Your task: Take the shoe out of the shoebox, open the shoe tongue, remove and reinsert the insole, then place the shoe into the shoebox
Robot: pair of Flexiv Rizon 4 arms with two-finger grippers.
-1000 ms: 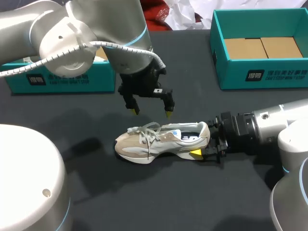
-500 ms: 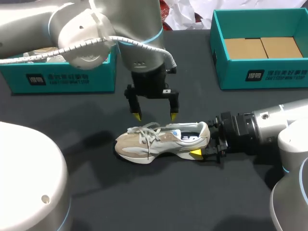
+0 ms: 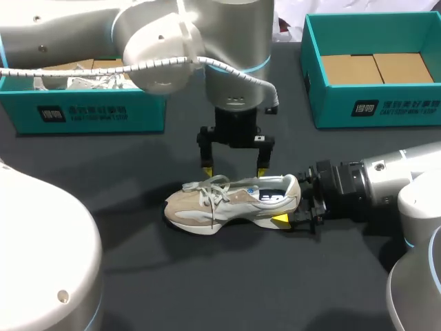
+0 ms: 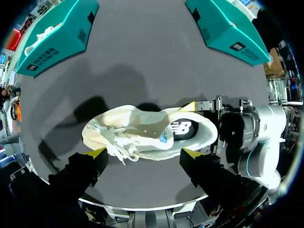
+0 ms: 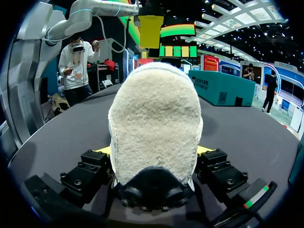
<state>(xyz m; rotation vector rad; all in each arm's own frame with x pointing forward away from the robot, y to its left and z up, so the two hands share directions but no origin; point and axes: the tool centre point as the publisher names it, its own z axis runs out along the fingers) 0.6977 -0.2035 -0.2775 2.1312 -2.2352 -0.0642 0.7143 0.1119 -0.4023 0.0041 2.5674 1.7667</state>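
Two pincers work one shoe point(image 3: 231, 200), which sits upright on its sole out on the dark bench point(image 3: 138, 276), toe toward my left, outside both boxes. The right pincer point(image 3: 290, 201) is clenched on the heel, a finger on each side, with its arm lying low and level from the right. The shoe looks light, with a soft, crushable upper and loose, floppy laces point(image 3: 210, 189). Sole and heel cup are likely the stiff parts, so the heel is a sound place to pin it. The tongue point(image 3: 249, 189) is probably limp, so pinch its top edge, not the laces. The insole point(image 4: 184, 129) is likely thin and bendy, so lift it at the heel end. The left pincer point(image 3: 234, 169) hangs released just above the laces and collar, fingers straight down, spread along the shoe's length, apparently not touching. Farther back, the open teal shoebox point(image 3: 372, 110) stands far right and a second teal box point(image 3: 89, 114) far left.
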